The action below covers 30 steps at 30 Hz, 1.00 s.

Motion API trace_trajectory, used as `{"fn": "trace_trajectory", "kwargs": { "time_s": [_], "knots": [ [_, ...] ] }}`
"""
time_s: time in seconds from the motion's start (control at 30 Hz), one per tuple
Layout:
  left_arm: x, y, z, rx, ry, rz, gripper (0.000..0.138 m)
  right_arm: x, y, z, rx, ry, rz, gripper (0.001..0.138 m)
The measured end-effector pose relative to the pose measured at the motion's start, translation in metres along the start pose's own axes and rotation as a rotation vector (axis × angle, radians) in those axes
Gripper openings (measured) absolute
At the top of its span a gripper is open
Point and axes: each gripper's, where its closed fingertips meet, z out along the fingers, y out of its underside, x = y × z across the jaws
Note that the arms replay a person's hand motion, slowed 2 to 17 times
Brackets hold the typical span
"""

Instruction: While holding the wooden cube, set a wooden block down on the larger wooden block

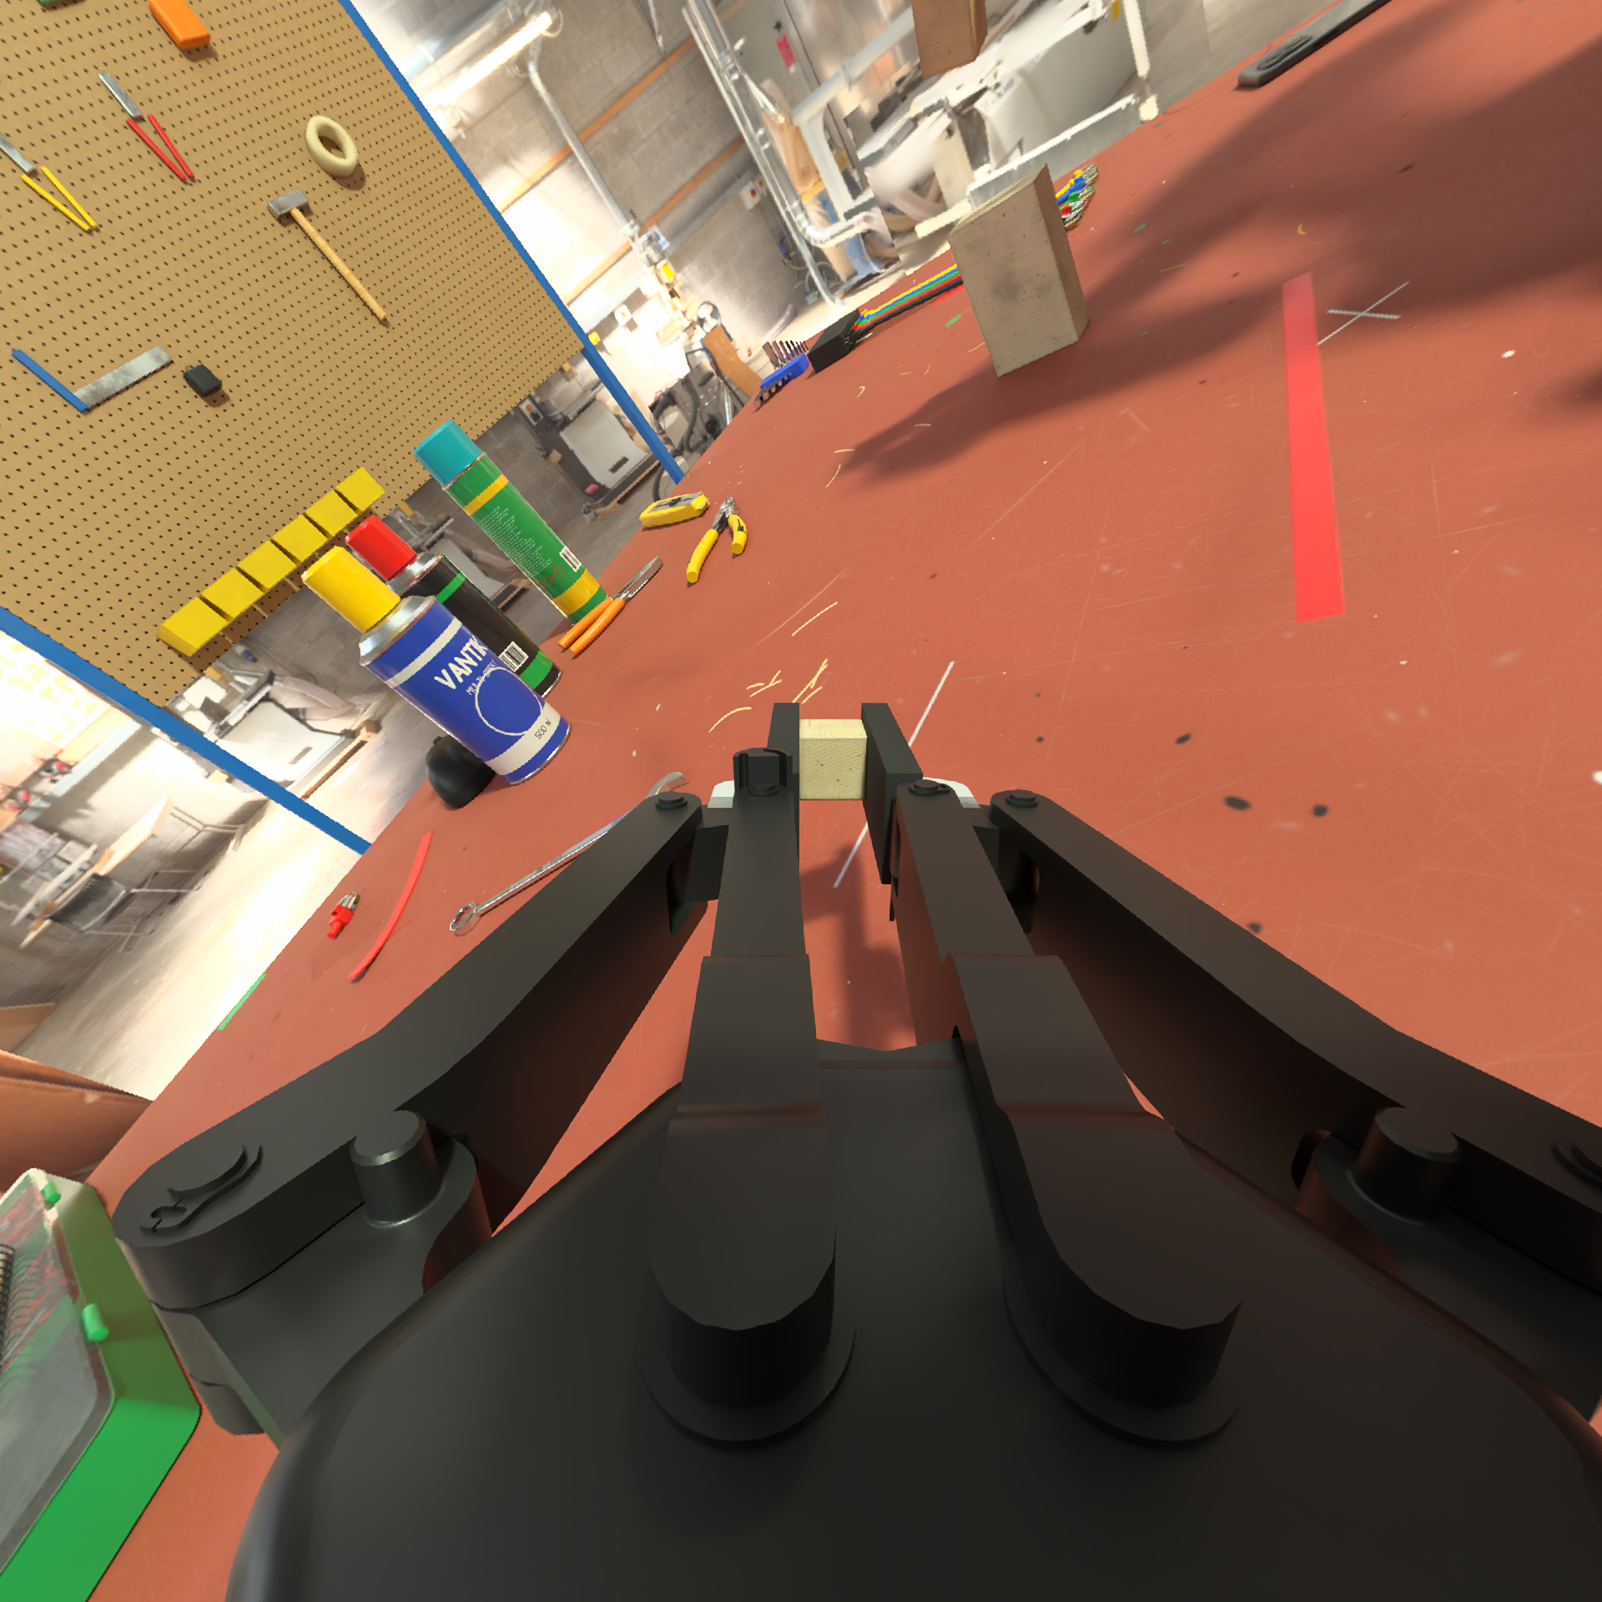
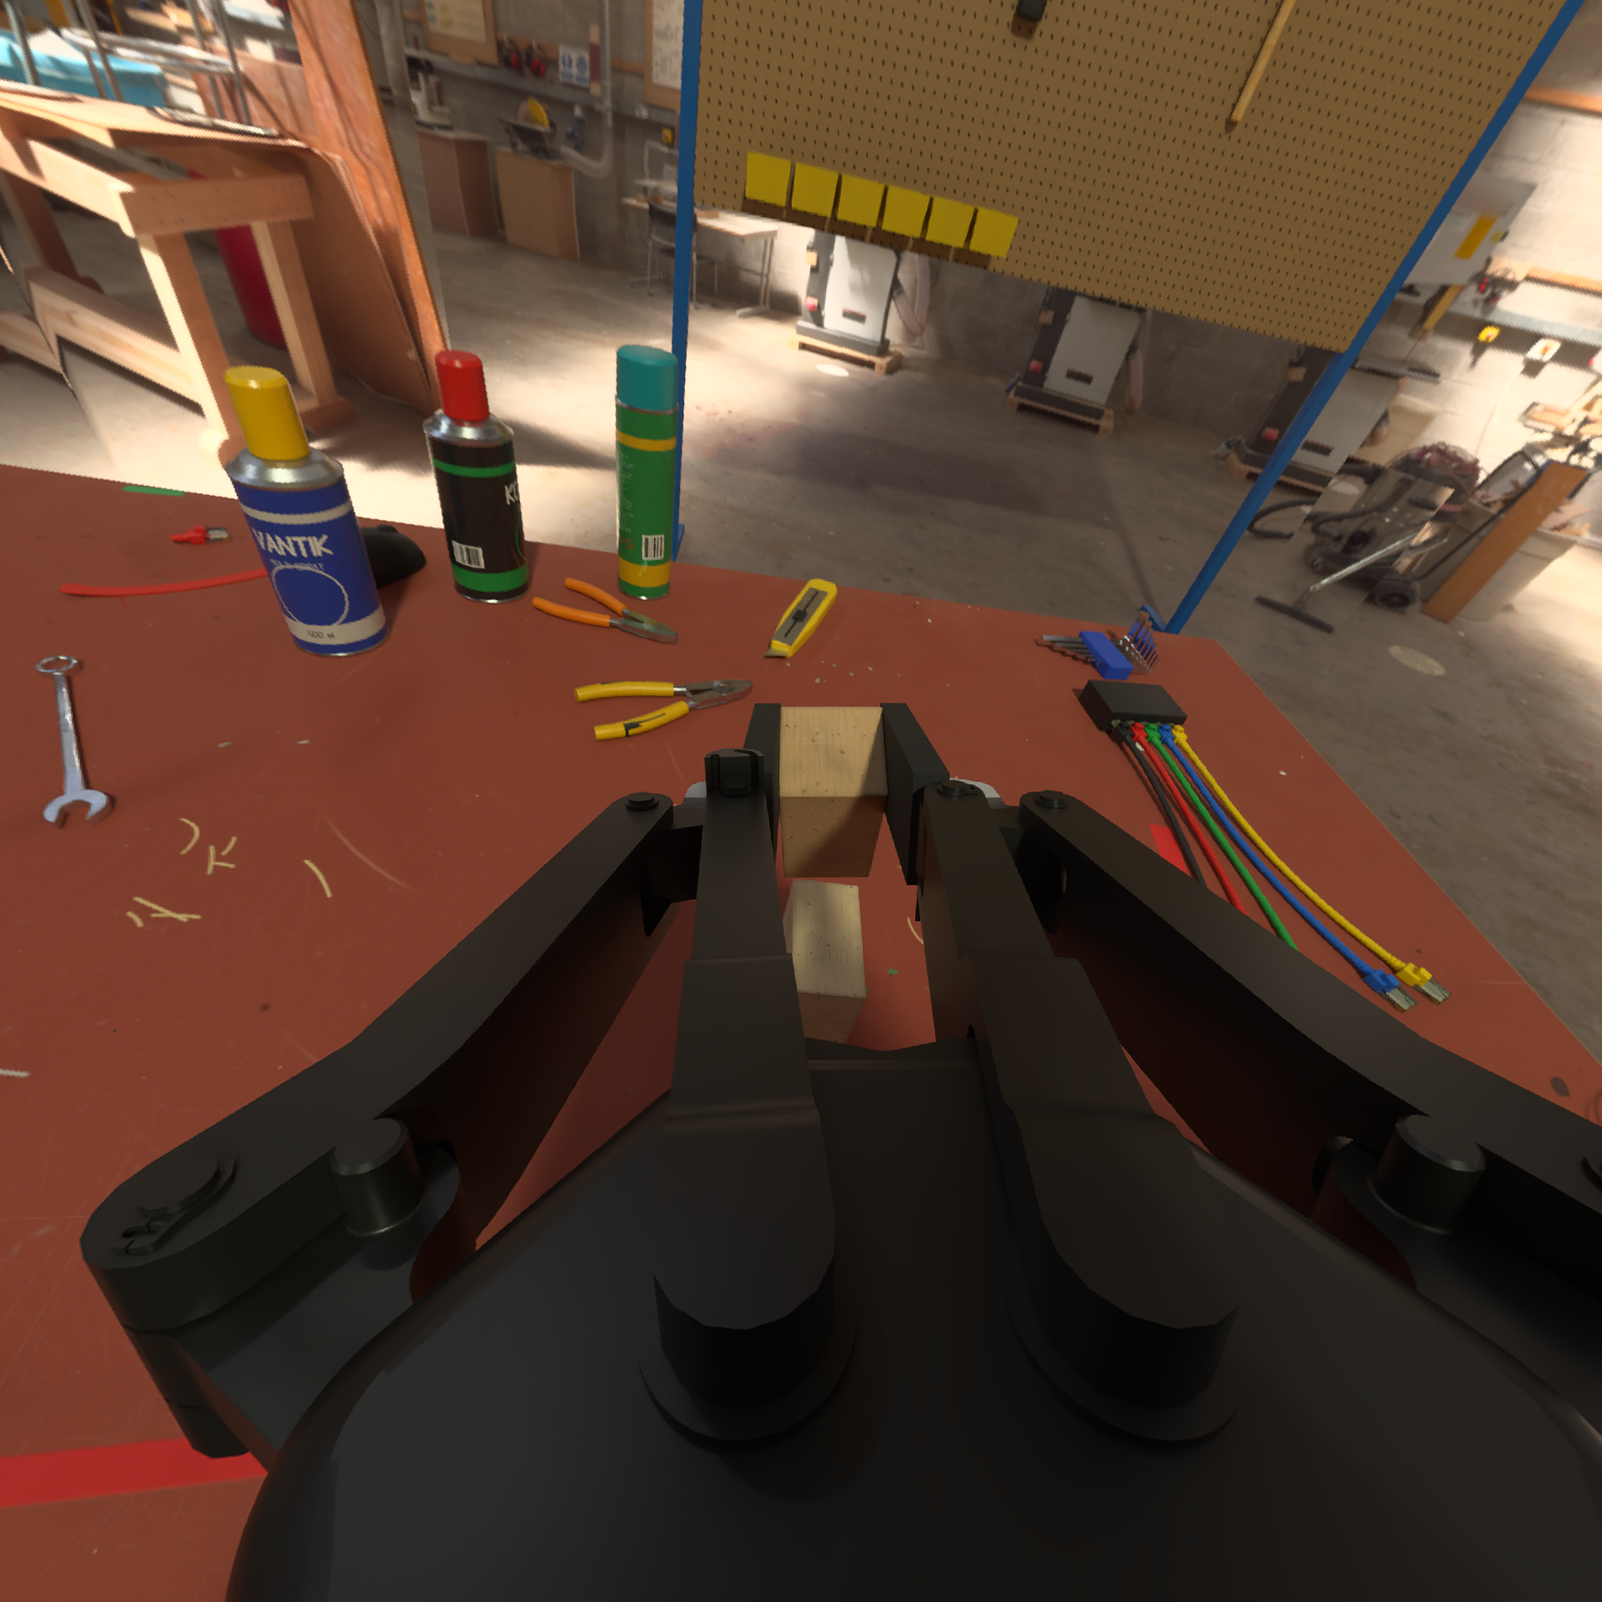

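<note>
1. The left end effector [image 1: 830,745] is clenched on the small wooden cube [image 1: 832,757], which sits pinched between its fingertips above the red table [image 1: 1127,693].
2. The right end effector [image 2: 830,750] grips a wooden block [image 2: 828,784] between its fingers, held clear of the table.
3. Below that held block, nearer the right end effector's base, the larger wooden block [image 2: 825,954] stands on the table, with a gap visible between the two.
4. Beyond the right fingertips lie yellow-handled pliers [image 2: 659,704] to the left and a yellow utility knife [image 2: 802,617] straight ahead.
5. Farther left stand three spray cans, the blue one [image 2: 303,520] nearest.
</note>
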Motion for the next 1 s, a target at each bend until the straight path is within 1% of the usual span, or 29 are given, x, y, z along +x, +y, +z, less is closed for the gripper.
{"fn": "trace_trajectory", "kwargs": {
  "time_s": [0.33,0.7,0.83,1.0],
  "knots": [
    [-0.001,0.001,0.000,-0.002,-0.003,-0.001,0.019,0.012,0.028,0.023,-0.126,-0.001,0.020,0.030],
    [-0.001,0.002,0.001,-0.005,-0.002,0.003,0.019,0.013,0.054,0.042,-0.248,-0.021,0.038,0.030],
    [-0.001,0.002,0.001,-0.006,-0.002,0.004,0.019,0.015,0.060,0.046,-0.288,-0.018,0.039,0.030],
    [-0.001,0.002,0.001,-0.007,-0.002,0.004,0.019,0.015,0.060,0.049,-0.307,-0.013,0.041,0.030]
  ]
}}
